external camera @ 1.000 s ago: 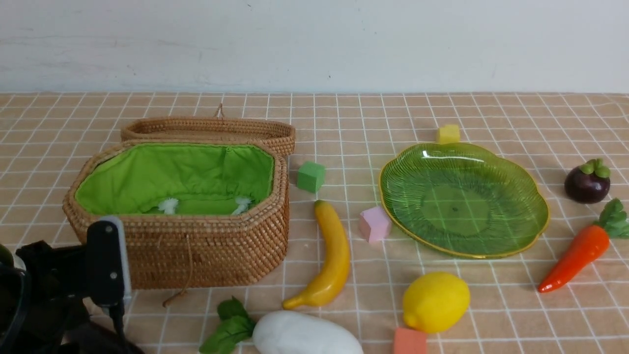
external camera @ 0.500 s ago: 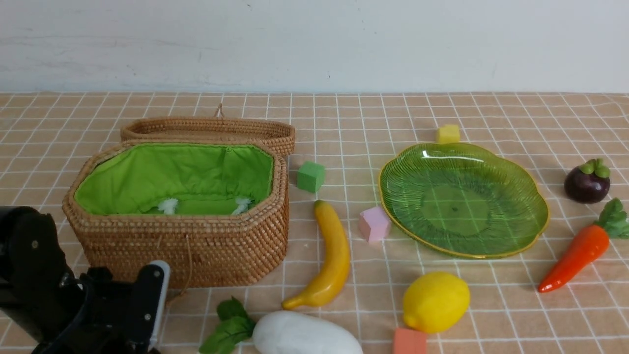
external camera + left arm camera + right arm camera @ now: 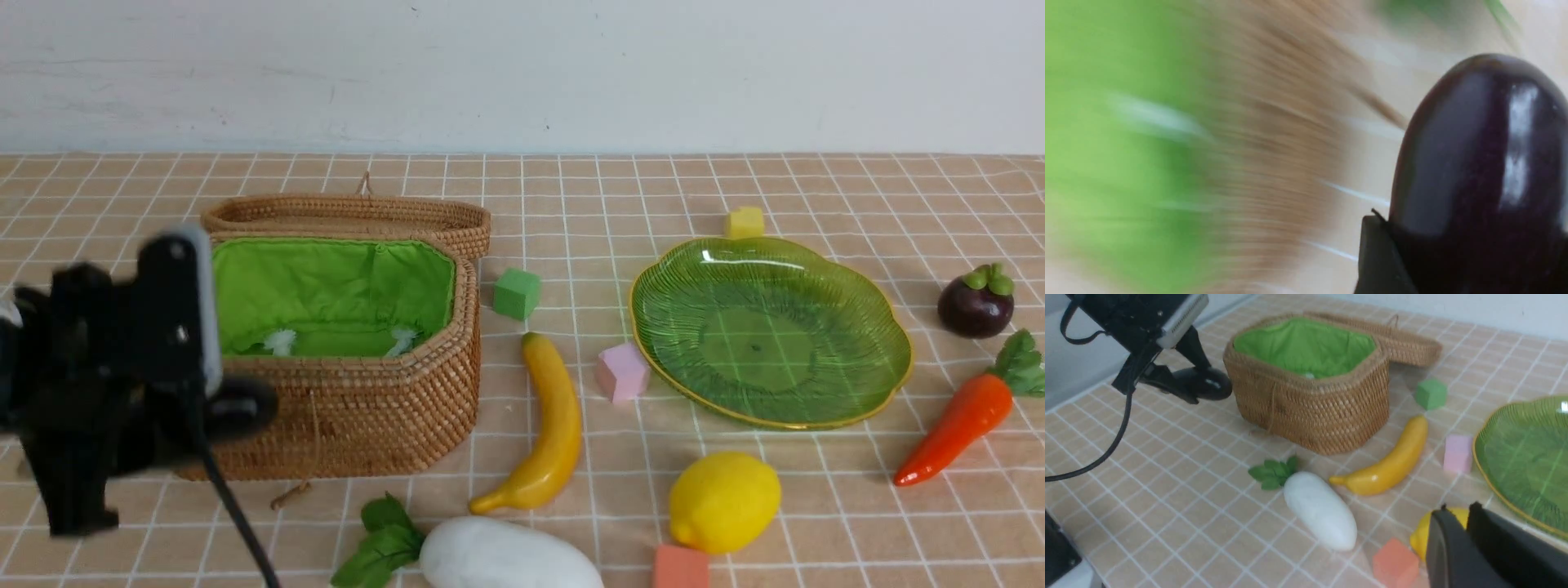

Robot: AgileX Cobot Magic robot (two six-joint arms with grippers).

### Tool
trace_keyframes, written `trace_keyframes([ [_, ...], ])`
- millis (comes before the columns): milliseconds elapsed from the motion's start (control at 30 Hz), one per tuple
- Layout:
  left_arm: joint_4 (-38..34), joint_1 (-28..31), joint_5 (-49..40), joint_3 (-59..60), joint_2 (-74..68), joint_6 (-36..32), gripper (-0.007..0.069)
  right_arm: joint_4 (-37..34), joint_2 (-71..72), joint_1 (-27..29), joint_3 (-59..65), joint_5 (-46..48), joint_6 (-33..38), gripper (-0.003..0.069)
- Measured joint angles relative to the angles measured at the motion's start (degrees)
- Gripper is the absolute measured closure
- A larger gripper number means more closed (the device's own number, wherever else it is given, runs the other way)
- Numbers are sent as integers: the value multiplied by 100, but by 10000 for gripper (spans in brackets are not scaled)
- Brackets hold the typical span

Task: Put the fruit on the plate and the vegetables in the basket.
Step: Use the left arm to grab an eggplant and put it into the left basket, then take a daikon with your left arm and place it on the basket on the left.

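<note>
Right wrist view gives the clearest look: the left claw (image 3: 1182,381) is clamped on the dark purple eggplant (image 3: 1208,387). It's holding it off the counter (image 3: 1180,498), just in front of the left part of the wicker basket (image 3: 1310,412), outside it and not over the opening. The eggplant's long axis sits roughly level with the rounded tip poking right, along the basket. The basket's own long side runs left-right too, so they pretty much line up. The opening lies right of the claw and a bit farther back, and the tip looks about rim height or lower, so I'd guess it has to clear that rim first. Left wrist view is mostly smeared. The right claw (image 3: 1458,522) is over by the lemon (image 3: 1417,539), and I can't tell if it's open or closed. The left arm is clearly the nearer one.
</note>
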State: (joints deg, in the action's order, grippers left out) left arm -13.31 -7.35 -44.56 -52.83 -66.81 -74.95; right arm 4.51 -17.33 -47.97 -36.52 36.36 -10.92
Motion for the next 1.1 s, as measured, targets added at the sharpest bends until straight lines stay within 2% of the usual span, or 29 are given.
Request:
trace_keyframes([
  [133,-938,0,668,-979,-156,0,225,239,0,0,0,-1059,0,557],
  [200,-1180,0,831,-1279,-514,0,225,298,0,0,0,-1367,-9,557],
  [300,-1260,0,1113,-1550,-1240,0,225,318,0,0,0,-1582,-171,554],
  [467,-1247,0,1611,-1684,-2146,0,214,323,0,0,0,-1408,-580,550],
  [533,-1246,0,1958,-1684,-2382,0,127,323,0,0,0,-1127,-773,550],
  [633,-1294,0,2003,-1690,-2395,56,-4,341,0,0,0,-766,-958,550],
  [733,-1529,-15,1627,-1690,-2234,321,-28,369,0,0,-7,-508,-1138,550],
  [800,-1642,-129,1254,-1690,-2050,687,13,389,0,0,-69,-264,-1330,550],
  [900,-1634,-661,562,-1690,-1786,1017,176,404,0,0,-337,485,-1570,546],
  [1033,-1291,-1922,-592,-1700,-1852,1004,413,404,0,0,-583,1315,-1616,541],
  [1067,-1255,-1922,-634,-1700,-1867,1004,421,404,0,0,-594,1383,-1616,541],
  [1100,-918,-2541,-827,-1700,-2012,1069,468,404,0,0,-602,1583,-1616,539],
])
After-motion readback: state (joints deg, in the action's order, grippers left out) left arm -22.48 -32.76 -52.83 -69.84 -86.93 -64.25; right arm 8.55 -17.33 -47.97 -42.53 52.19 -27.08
